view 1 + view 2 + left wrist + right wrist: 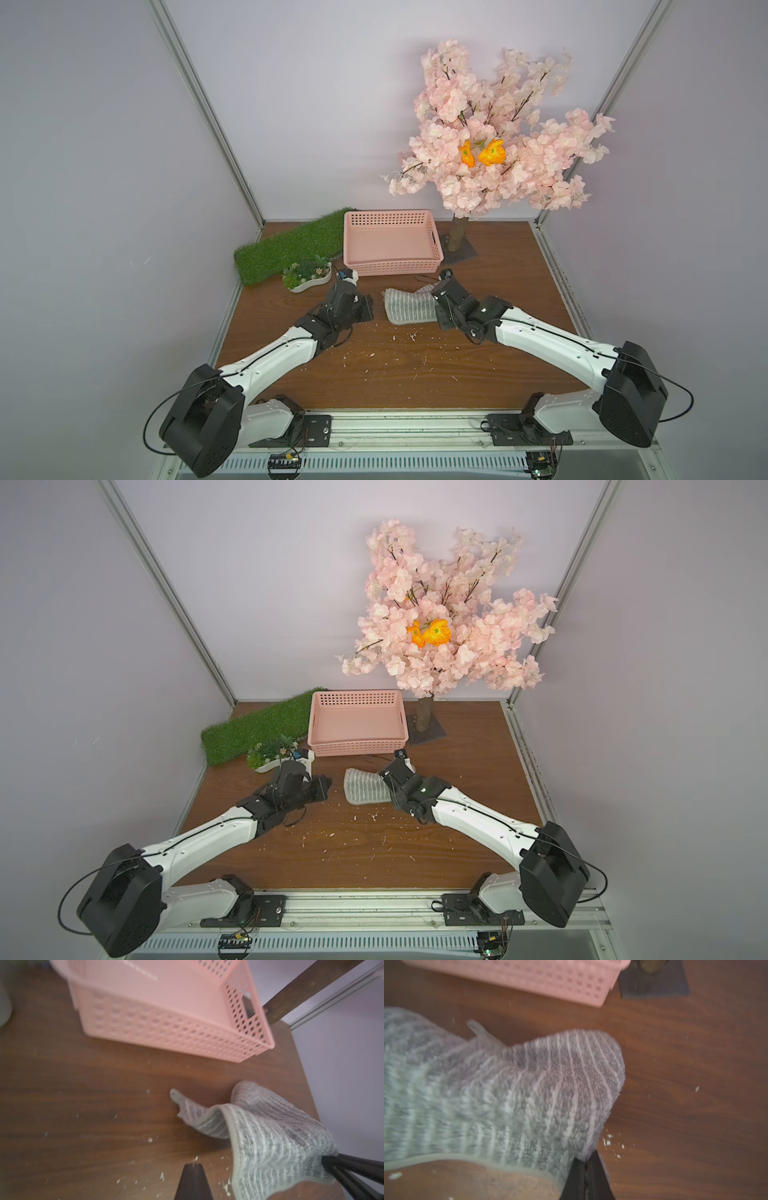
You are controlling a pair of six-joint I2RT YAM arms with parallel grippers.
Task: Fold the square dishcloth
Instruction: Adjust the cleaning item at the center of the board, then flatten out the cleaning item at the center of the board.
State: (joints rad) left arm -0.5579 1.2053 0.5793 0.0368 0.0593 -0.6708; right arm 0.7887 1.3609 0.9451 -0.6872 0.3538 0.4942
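One square dishcloth (pixel 409 307), seemingly soft, light, floppy: right gripper (pixel 586 1159) pinching it, left gripper (pixel 191 1166) closed empty; best grasped at hemmed corners.

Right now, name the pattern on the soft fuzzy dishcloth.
Soft fuzzy dishcloth: grey with thin whitish stripes and a plain grey hem, best in the right wrist view.
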